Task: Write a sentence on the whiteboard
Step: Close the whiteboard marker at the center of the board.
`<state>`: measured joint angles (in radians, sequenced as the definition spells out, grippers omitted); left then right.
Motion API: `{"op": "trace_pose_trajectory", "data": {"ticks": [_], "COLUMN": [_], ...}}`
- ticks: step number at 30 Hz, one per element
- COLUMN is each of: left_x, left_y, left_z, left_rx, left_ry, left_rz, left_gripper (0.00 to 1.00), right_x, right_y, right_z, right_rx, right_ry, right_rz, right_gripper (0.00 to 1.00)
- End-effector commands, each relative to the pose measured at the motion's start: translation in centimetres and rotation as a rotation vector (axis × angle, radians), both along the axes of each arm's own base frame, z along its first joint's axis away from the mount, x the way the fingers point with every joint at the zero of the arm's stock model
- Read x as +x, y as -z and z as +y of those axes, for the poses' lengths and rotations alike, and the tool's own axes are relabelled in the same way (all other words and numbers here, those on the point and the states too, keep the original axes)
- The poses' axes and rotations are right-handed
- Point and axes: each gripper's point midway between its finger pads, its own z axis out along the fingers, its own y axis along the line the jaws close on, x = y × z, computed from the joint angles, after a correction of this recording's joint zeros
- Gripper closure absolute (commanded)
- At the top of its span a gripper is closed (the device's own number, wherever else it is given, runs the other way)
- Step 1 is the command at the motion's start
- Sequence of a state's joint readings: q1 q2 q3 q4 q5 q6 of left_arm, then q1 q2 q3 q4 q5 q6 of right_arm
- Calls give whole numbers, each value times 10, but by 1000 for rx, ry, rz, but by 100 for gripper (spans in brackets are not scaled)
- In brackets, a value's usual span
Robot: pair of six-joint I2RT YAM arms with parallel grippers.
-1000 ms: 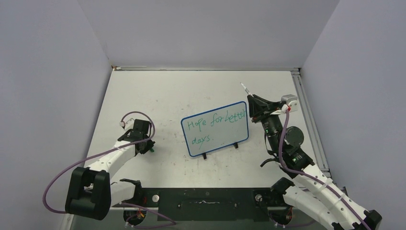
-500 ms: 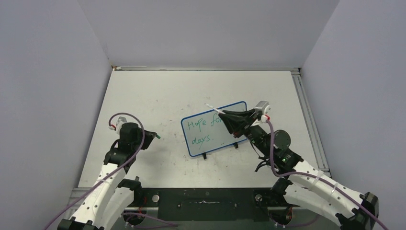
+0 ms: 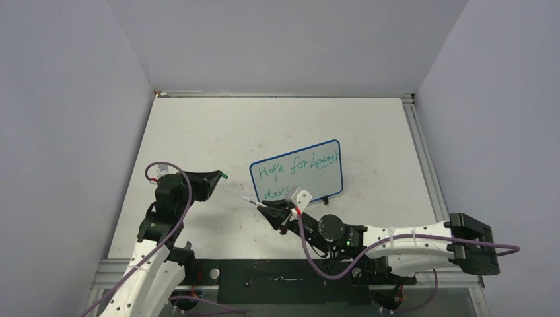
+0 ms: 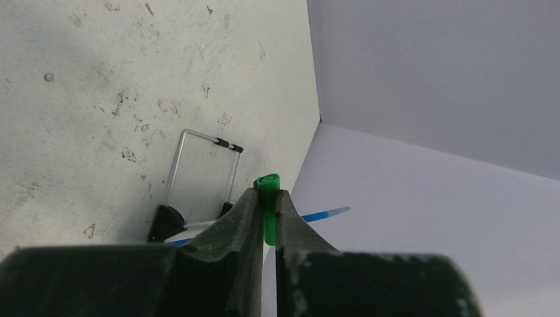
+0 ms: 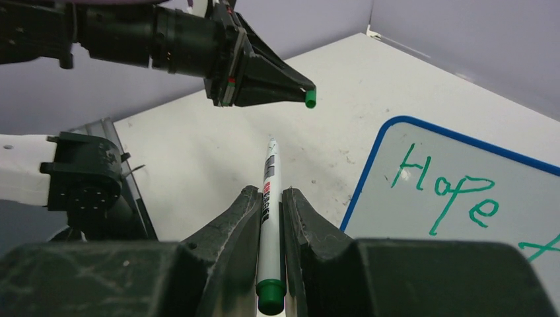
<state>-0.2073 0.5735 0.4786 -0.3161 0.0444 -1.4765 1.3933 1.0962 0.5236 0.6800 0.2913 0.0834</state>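
- The whiteboard [image 3: 319, 179], a small white panel in a thin blue frame with rounded corners, sits on the pale, scuffed worktop [image 3: 211, 129]. One of its black feet shows at its near edge.
- The sentence [image 3: 298, 165] is in thin green handwriting on two lines. The upper line reads "Hope for better".
- The lower line begins "days", and its end is hidden behind the right wrist in the top view.
- In the right wrist view only "Hope" [image 5: 449, 190] and the start of the next word are in frame, beside the whiteboard's blue left edge.
- The right jaws are at the whiteboard's near left corner, pressed onto a marker [image 5: 267, 211].
- The marker has a white barrel and a green rear end that sits between the jaws. Its tip points away from the whiteboard.
- The marker carries a red printed label, too small to read.
- The left jaws are to the left of the whiteboard, clear of it. They are pinched on a small green cap [image 4: 267, 198] that sticks out past their tips.
- The cap's open end faces toward the whiteboard.
- The cap [image 5: 310, 99] and the marker tip are apart, with the cap above and a little to the whiteboard's side of the tip in the right wrist view.
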Motion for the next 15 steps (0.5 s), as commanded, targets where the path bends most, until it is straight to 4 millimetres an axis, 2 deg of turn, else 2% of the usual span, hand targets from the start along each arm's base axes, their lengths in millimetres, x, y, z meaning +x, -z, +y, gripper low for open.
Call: {"op": "trace_pose_trajectory", "data": {"ticks": [1, 6, 15], "left_x": [0, -4, -9], "left_y": [-18, -16, -7], "left_z": [-8, -11, -18], "left_rx": [-98, -139, -170], "left_ry": [14, 21, 53], "left_rz": [-55, -55, -34], "left_gripper": [100, 100, 100], "right_x": [16, 25, 29], "right_y": [-12, 4, -1], "right_z": [0, 14, 27], "right_rx": [71, 20, 22], "right_ry": [119, 165, 175], "right_rz": [-27, -32, -70], "right_gripper": [95, 95, 95]}}
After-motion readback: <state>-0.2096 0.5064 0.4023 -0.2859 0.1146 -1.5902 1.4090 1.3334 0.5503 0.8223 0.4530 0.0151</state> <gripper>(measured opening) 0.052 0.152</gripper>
